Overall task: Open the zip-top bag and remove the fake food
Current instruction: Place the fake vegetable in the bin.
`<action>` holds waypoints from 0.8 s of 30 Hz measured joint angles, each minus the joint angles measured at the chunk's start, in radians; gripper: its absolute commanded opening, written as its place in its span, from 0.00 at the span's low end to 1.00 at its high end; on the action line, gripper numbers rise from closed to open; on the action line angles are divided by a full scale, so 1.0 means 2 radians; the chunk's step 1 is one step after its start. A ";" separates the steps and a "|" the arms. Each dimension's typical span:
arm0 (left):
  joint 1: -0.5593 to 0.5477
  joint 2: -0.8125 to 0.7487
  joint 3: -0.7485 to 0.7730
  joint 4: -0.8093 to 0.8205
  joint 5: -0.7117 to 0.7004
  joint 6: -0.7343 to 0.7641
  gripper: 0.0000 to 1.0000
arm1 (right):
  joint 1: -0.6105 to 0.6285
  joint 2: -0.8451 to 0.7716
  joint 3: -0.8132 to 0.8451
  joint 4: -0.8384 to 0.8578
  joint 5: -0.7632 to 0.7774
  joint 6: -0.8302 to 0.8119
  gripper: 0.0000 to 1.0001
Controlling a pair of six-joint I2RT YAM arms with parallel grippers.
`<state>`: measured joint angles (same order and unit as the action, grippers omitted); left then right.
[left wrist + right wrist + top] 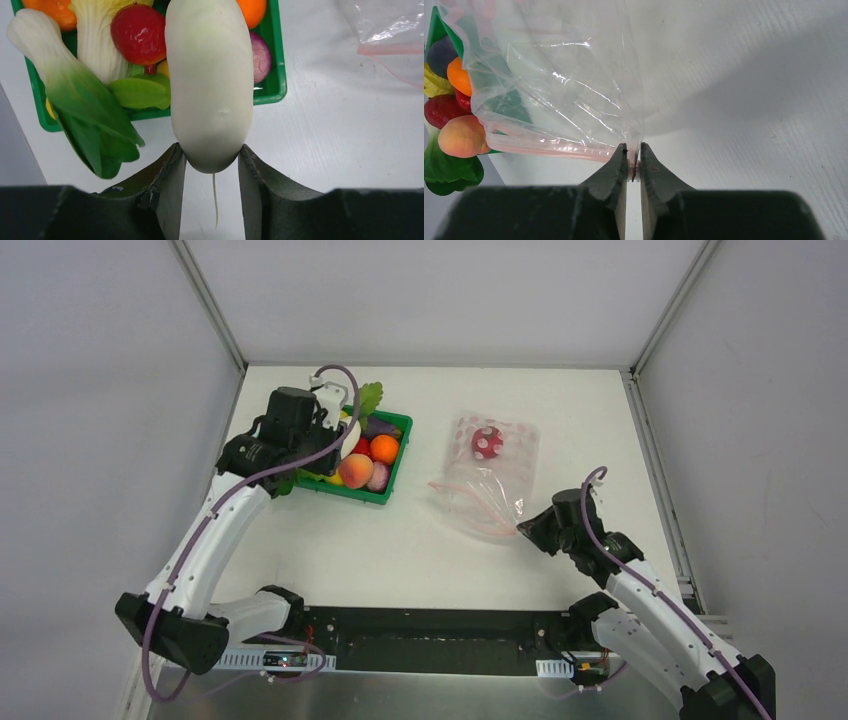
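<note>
Your left fingers (pixel 176 167) are spread around the blunt end of the white radish (pixel 210 85) and hold it, its thin root thread hanging between them. The radish reaches out over the green tray (pixel 274 90). In that tray you can see a red apple (pixel 139 34), an orange (pixel 384 448), a peach (pixel 355 470) and a leafy green (pixel 80 95) that droops over the near rim. The zip-top bag (pixel 492 480) lies on the table (pixel 400 550) to the right of the tray, apart from it. Your right fingers (pixel 623 162) are drawn almost together and pinch the bag's near corner, right at the end of the pink zip strip (pixel 549 147). From that pinch the clear film rises crumpled, and in the top view the strip's pink lines run apart from each other. A red piece with white spots (pixel 486 442) sits inside the bag at its far end.
</note>
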<state>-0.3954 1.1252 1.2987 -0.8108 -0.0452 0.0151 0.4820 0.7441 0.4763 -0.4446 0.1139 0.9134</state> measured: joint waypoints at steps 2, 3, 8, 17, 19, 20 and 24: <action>0.023 0.018 -0.012 0.025 0.023 0.024 0.08 | 0.000 -0.003 0.000 -0.003 0.000 -0.001 0.00; 0.034 0.029 -0.016 0.036 0.033 0.036 0.08 | 0.000 -0.004 0.000 -0.004 0.000 -0.001 0.00; 0.080 0.089 -0.033 0.078 0.074 0.088 0.11 | 0.000 -0.006 0.000 -0.006 0.001 -0.002 0.00; 0.110 0.146 -0.030 0.101 0.111 0.159 0.18 | 0.000 0.001 0.000 -0.006 0.001 -0.005 0.00; 0.110 0.158 -0.030 0.101 0.112 0.169 0.23 | 0.000 0.005 0.000 -0.006 0.001 -0.005 0.00; 0.110 0.164 -0.030 0.102 0.110 0.173 0.29 | 0.000 0.006 0.000 -0.006 0.000 -0.005 0.00; 0.110 0.178 -0.030 0.107 0.100 0.179 0.42 | 0.000 0.013 0.000 -0.006 0.000 -0.006 0.00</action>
<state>-0.1749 1.4818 1.2381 -0.5964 0.1543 0.3725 0.4824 0.7704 0.4763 -0.4568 0.1143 0.9024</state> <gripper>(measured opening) 0.393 0.126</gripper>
